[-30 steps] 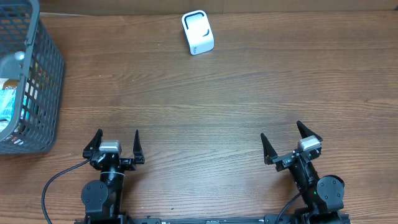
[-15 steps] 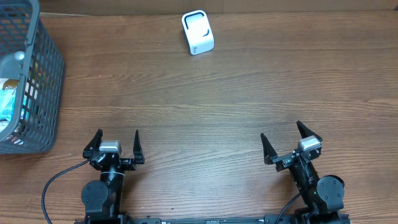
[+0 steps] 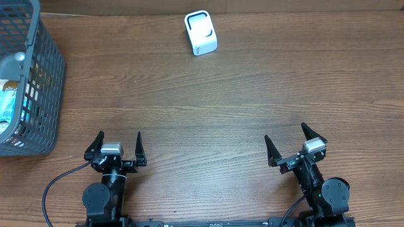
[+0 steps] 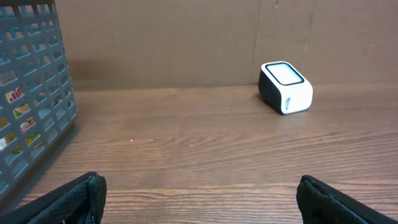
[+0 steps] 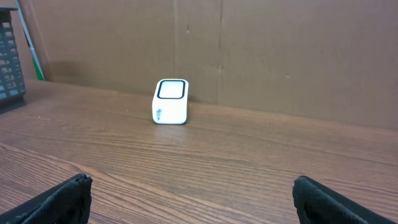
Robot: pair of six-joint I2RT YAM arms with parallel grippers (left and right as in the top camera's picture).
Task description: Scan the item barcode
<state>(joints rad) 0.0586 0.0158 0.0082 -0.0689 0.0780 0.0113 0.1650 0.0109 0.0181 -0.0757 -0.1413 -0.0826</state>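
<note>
Left tool [image 3: 119, 135] and right tool [image 3: 285, 132], both wide open and empty, well apart from white scanner [image 3: 201, 33] ahead.

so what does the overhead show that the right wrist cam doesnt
Only overhead: the open left gripper and packaged goods inside the grey basket. Only right wrist: the brown back wall face-on and small lettering on the side of the white scanner. Both: the scanner itself, the wooden table, part of the basket, and the open right gripper.

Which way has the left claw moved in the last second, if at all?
No. The left gripper keeps the same spot relative to the grey basket.
</note>
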